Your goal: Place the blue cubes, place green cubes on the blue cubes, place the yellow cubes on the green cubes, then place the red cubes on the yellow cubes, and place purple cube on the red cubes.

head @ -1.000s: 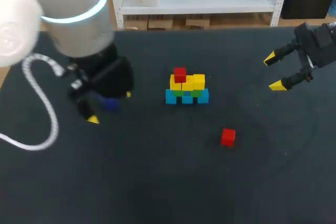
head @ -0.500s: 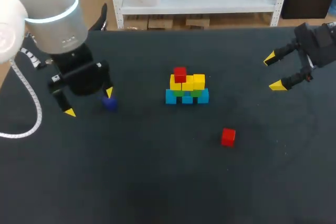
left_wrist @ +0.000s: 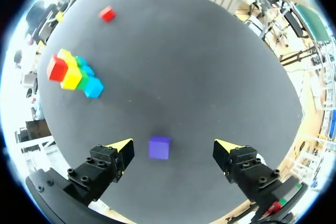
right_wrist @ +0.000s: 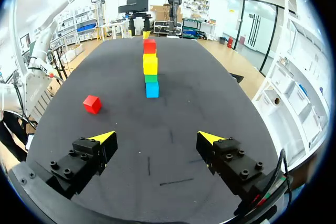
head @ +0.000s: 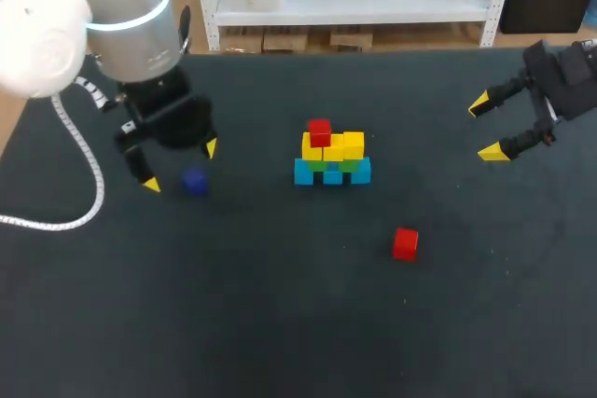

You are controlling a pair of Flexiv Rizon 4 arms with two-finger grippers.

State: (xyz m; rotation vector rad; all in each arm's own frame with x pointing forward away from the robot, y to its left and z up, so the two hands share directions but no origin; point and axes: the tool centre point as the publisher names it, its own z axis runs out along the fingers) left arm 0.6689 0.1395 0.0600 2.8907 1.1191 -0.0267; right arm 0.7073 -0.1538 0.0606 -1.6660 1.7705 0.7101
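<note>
A little pile of cubes stands in the middle of the black table [head: 280, 323]. The blue cubes [head: 332, 172] are at the bottom. The green cubes [head: 333, 164] sit on them, and the yellow cubes [head: 338, 147] sit on the green ones. One red cube [head: 320, 131] is on top, toward the pile's 9 o'clock end. Another loose red cube [head: 405, 242] lies flat on the table at about 4 o'clock from the pile, well apart from it. The purple cube [left_wrist: 159, 147] lies on the table at 9 o'clock from the pile. The left gripper [head: 181, 166] is spread wide, with its fingers well above the purple cube, not touching it. The right gripper [head: 486, 128] is at 3 o'clock from the pile, far off, spread wide and holding nothing.
</note>
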